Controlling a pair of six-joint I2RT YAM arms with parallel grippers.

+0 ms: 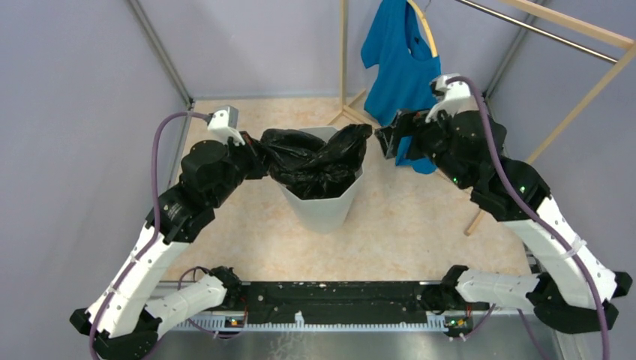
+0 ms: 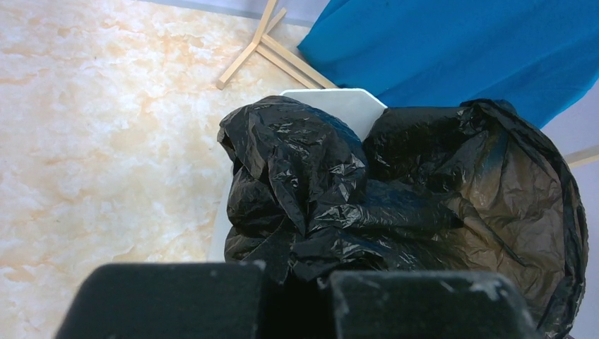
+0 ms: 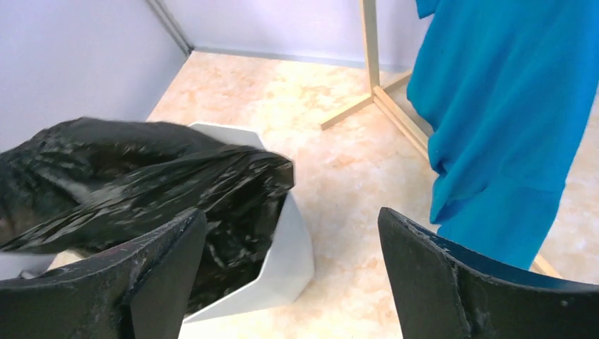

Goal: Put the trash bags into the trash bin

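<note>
The white faceted trash bin [image 1: 324, 208] stands mid-floor. The crinkled black trash bag [image 1: 315, 159] lies bunched over its mouth and partly sunk inside. My left gripper [image 1: 253, 155] is at the bin's left rim, shut on the bag's left edge. In the left wrist view the plastic [image 2: 339, 205] runs down between the closed fingers [image 2: 169, 300], with the bin's rim [image 2: 339, 104] behind. My right gripper [image 1: 384, 142] hangs open just right of the bag's right corner, holding nothing. In the right wrist view its gripper [image 3: 289, 215] spans the bin's wall [image 3: 286, 263], with the bag [image 3: 141, 180] at the left.
A blue T-shirt [image 1: 401, 71] hangs from a wooden rack [image 1: 343, 60] at the back right, close behind the right gripper, and is also seen in both wrist views [image 3: 501, 120]. The rack's feet [image 2: 258, 46] lie on the floor behind the bin. Grey walls enclose both sides.
</note>
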